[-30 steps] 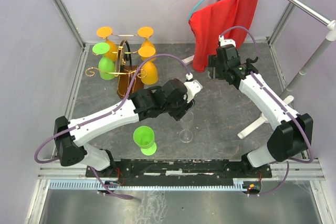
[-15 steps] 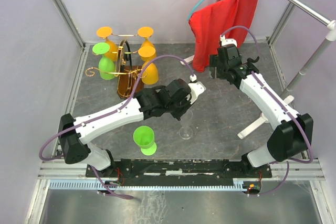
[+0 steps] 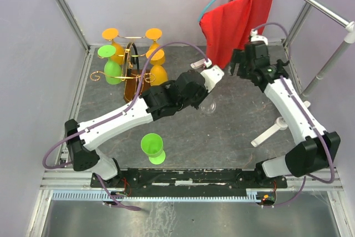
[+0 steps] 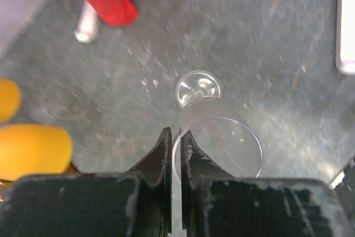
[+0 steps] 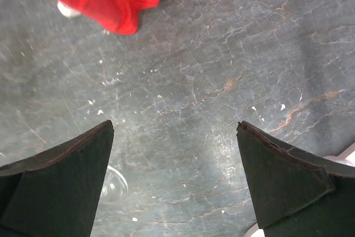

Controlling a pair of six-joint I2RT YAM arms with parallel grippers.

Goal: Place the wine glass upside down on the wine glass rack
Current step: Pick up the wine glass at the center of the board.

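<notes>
One wine glass (image 4: pixel 219 137), rim clamped in left gripper (image 4: pixel 175 134), right gripper (image 5: pixel 173 125) spread apart

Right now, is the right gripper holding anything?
No, the right gripper stands wide open, with only the table showing between its fingers.

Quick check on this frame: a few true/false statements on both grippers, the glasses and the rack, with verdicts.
1. The left gripper is shut on the rim of the clear wine glass. True.
2. The right gripper grips the red cloth. False: its jaws stand wide open with nothing between them, above the bare table.
3. A green glass stands upright on the table near the arm bases. True.
4. The wine glass rack holds no glasses. False: three orange glasses and a hanging green glass sit on it upside down.
</notes>
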